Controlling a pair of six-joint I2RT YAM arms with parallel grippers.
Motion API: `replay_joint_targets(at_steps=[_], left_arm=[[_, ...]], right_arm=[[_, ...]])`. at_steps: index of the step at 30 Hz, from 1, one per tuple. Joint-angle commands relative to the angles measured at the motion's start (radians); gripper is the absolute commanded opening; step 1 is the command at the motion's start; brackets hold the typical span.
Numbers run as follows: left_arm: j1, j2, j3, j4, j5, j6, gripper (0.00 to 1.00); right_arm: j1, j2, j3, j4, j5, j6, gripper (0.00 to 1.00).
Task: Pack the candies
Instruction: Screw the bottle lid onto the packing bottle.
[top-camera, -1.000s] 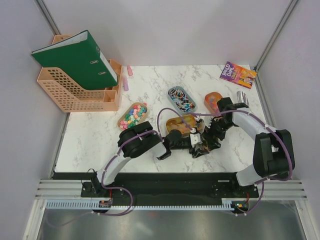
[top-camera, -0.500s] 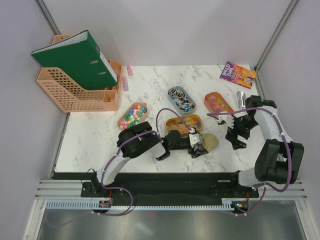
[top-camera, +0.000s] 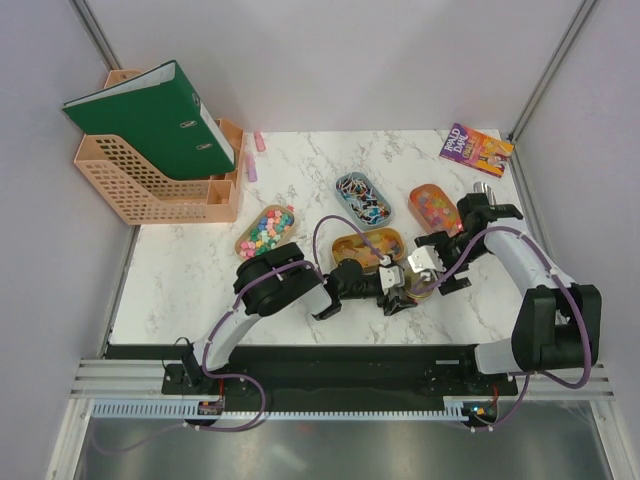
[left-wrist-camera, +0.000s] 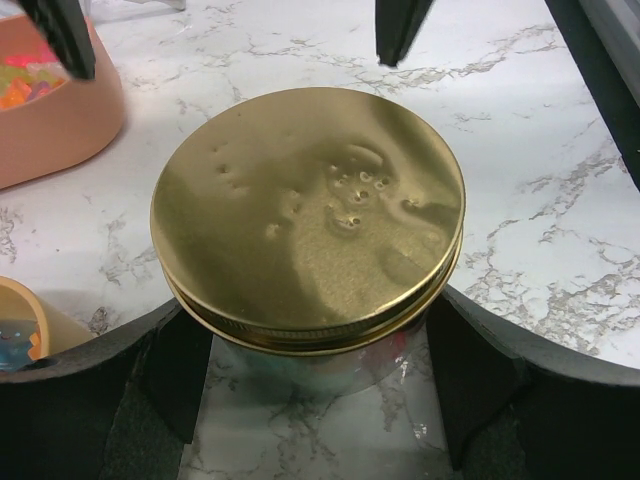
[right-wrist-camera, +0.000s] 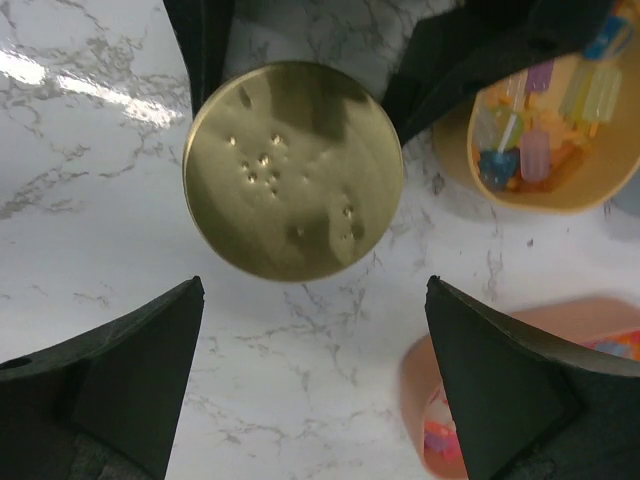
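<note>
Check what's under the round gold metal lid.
A clear jar, gripped by the left gripper. Only a strip of its wall shows below the round gold metal lid; the contents are covered.

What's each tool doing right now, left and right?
Left tool: closed on the clear jar with the round gold metal lid, gripping just below the lid.
Right tool: open, empty, above that lid.

So the left arm (top-camera: 285, 287) reaches low and rightward, left gripper (top-camera: 398, 290) clamped round a jar (left-wrist-camera: 300, 378); right arm (top-camera: 515, 255) bends inward, right gripper (top-camera: 428, 268) gaping wide, pointing down.
</note>
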Motion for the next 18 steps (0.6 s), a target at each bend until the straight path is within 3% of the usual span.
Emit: replay_joint_targets(at_steps=[1, 5, 18], left_arm=[[0.021, 0.086, -0.041, -0.326, -0.055, 0.087, 0.02], [0.02, 0.089, -0.036, -0.327, -0.05, 0.08, 0.02], [0.021, 0.089, -0.039, -0.323, -0.055, 0.071, 0.02]], right_arm=[[0.045, 0.035, 0.042, -0.036, -0.076, -0.2, 0.98], [0.09, 0.054, 0.057, -0.099, -0.07, -0.22, 0.98], [0.162, 0.129, 0.059, -0.058, -0.023, -0.134, 0.98]])
